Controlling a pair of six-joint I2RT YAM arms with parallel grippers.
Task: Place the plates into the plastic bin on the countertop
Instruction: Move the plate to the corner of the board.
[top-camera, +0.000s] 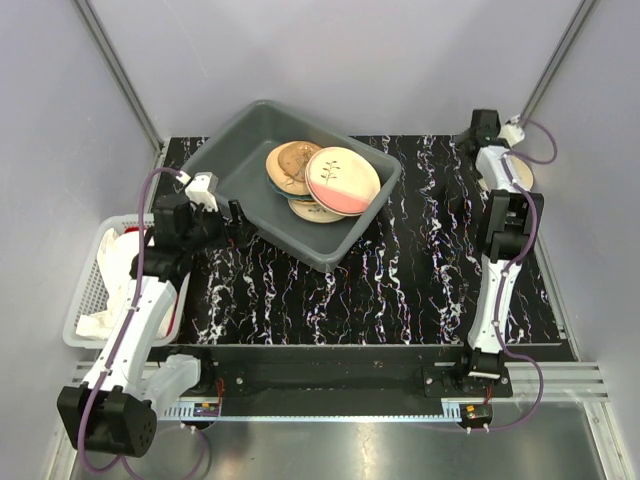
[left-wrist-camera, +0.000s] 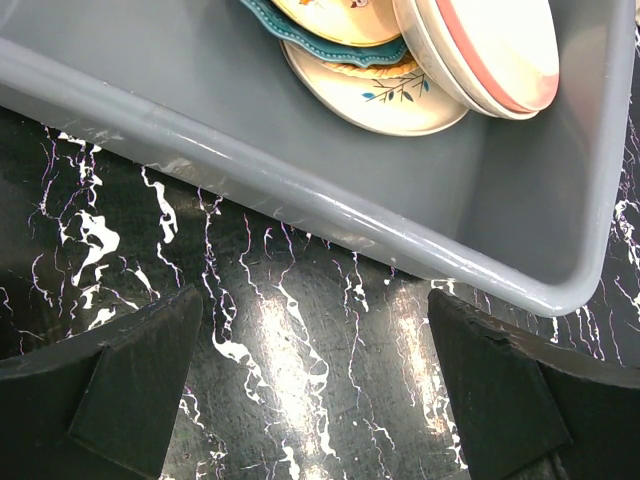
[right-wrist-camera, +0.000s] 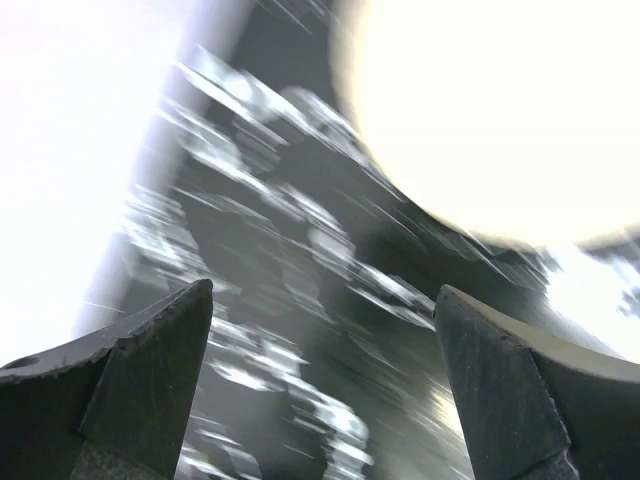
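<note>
Both hands gape empty: left hand (left-wrist-camera: 315, 340) beside the bin (left-wrist-camera: 300, 190), right hand (right-wrist-camera: 325, 330) near a pale plate (right-wrist-camera: 480, 110) on the counter (top-camera: 420, 260), far right. Other plates (top-camera: 342, 180) sit stacked in the bin. Likely next for you: lower right, pinch that plate's rim.

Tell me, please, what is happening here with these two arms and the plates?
The plates are being collected in the grey plastic bin on the black countertop; several already lie stacked inside it. The left pincer is open and empty, just outside the bin's rim. The right pincer, also open and empty, is at the far right corner, beside one pale plate that is not yet in the bin.
</note>
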